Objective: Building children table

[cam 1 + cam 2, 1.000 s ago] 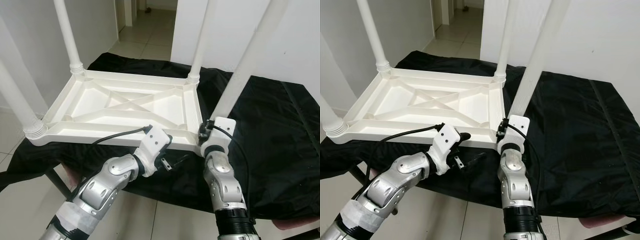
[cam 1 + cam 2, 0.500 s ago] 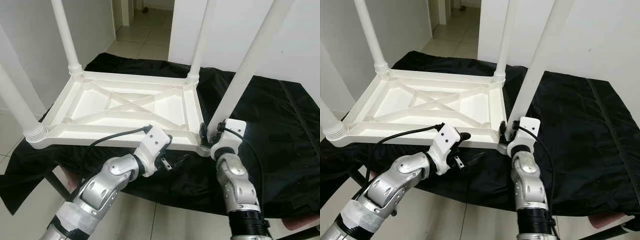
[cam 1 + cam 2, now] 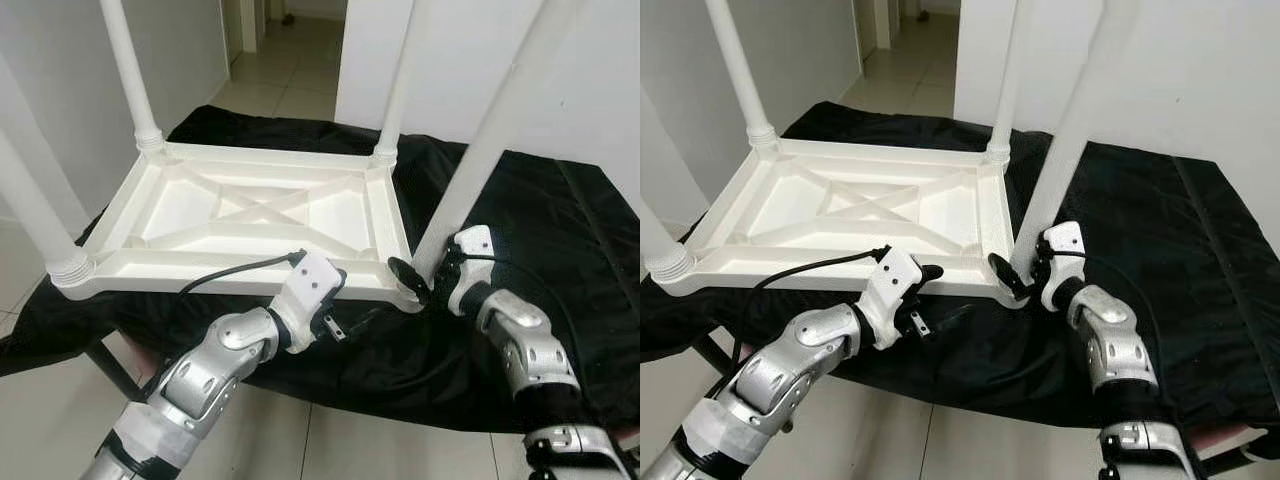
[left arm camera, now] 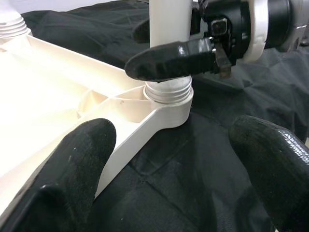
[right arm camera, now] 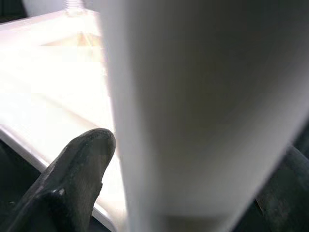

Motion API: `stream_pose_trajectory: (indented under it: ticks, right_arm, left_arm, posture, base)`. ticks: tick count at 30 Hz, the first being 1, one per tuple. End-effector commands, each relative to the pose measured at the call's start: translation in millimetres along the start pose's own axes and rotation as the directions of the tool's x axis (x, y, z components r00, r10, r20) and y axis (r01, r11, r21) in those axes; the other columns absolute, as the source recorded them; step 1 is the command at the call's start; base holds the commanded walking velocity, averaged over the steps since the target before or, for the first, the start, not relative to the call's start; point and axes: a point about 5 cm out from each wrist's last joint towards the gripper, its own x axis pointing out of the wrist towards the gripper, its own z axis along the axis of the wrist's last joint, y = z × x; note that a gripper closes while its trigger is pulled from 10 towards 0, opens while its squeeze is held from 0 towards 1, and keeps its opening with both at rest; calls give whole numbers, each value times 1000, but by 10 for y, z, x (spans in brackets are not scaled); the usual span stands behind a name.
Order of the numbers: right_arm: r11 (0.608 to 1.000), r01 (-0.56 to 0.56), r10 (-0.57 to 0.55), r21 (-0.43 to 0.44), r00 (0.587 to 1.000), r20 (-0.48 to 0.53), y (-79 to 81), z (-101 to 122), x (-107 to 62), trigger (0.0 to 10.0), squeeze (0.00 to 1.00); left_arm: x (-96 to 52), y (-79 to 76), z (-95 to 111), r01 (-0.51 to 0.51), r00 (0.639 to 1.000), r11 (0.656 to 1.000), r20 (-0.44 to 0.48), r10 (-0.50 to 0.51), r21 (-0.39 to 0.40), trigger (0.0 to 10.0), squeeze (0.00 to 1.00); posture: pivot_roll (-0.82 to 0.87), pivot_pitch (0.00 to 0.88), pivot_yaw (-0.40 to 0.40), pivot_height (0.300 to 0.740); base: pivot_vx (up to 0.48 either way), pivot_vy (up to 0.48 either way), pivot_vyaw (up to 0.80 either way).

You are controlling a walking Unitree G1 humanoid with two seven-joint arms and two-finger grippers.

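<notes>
Swinging outward, the right pincer (image 3: 425,272) now straddles the near-right leg (image 3: 490,140) of the upturned children table (image 3: 250,215) (light, stiff plastic; grip low); left pincer (image 4: 159,159) spread nearby

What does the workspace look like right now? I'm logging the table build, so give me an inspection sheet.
Surface: black cloth draped over a stand.
Job's things: white table top upside down, four legs up; near-right leg seated in its corner socket.
Clutter: nothing seen.
Grippers: right hand around the near-right leg's base; left hand open at the near edge.
Cables: black cable along the left wrist.
Surroundings: tiled floor, white walls, open doorway.
</notes>
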Motion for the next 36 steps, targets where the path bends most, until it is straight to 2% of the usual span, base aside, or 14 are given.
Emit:
stream_pose_trajectory:
  ticks: [1,2,3,4,8,10,19,20,21,25,29,32,34,36]
  right_arm:
    - [999,-34,33,-29,999,-18,-1,8,36,10000,0]
    - [998,-49,48,-33,998,-31,-21,11,70,5373,0]
    - [997,-75,73,-33,997,-39,-48,10,89,0,0]
    - [994,-109,108,-21,993,-49,-67,-11,94,0,0]
    - [991,-130,130,-9,990,-57,-68,-40,87,0,0]
    - [988,-154,155,17,985,-70,-46,-141,22,0,0]
    - [990,-129,132,57,990,-45,-51,-176,-42,0,0]
    - [992,-109,112,68,993,-40,-45,-186,-53,3843,0]
    - [994,-62,65,91,997,-36,-52,-190,-60,10000,0]
    - [995,26,-24,100,999,-26,-81,-184,-56,10000,0]
    - [970,205,-205,129,979,-16,-52,-148,-16,10000,0]
    - [965,225,-225,136,974,-19,-42,-147,-12,10000,0]
    - [918,348,-348,189,937,-31,26,-132,23,10000,0]
    - [853,469,-470,230,881,-55,98,-133,34,10000,0]
  left_arm:
    - [5,-38,-8,101,995,995,-11,-100,8,10000,0]
    - [8,-33,-3,99,995,995,-10,-99,11,10000,0]
    - [12,-29,0,98,995,995,-9,-97,13,10000,0]
    - [9,-23,9,91,996,996,-6,-91,15,10000,0]
    - [3,-16,14,87,996,996,-4,-87,14,10000,0]
    - [-14,-18,3,78,997,997,-7,-78,13,10000,0]
    - [-17,-22,7,78,997,997,-5,-78,14,10000,0]
    - [-12,-23,8,81,997,997,-5,-81,14,10000,0]
    - [-7,-25,8,85,996,996,-6,-85,15,10000,0]
    - [-3,-28,6,91,996,996,-7,-91,15,10000,0]
    - [-1,-46,-6,103,995,995,-10,-103,12,10000,0]
    - [0,-50,-8,105,994,994,-11,-105,11,10000,0]
    - [7,-65,-8,111,994,994,-10,-111,10,10000,0]
    - [9,-73,-11,114,993,993,-10,-114,9,10000,0]
  posture:
    - [-28,0,-60,740]
    - [-23,0,-63,740]
    - [-19,0,-66,740]
    - [-16,0,-69,740]
    - [-12,0,-71,740]
    - [-7,0,-74,740]
    - [-14,0,-66,740]
    - [-18,0,-62,740]
    - [-22,0,-59,740]
    - [-25,0,-59,740]
    - [-34,0,-56,740]
    - [-34,0,-56,740]
    - [-37,0,-56,740]
    - [-37,0,-58,740]
  base:
    - [0,0,0]
    - [0,0,0]
    - [0,0,0]
    - [0,0,0]
    - [0,0,0]
    - [0,0,0]
    - [0,0,0]
    - [0,0,0]
    - [0,0,0]
    - [0,0,0]
    - [0,0,0]
    - [0,0,0]
    - [0,0,0]
    - [0,0,0]
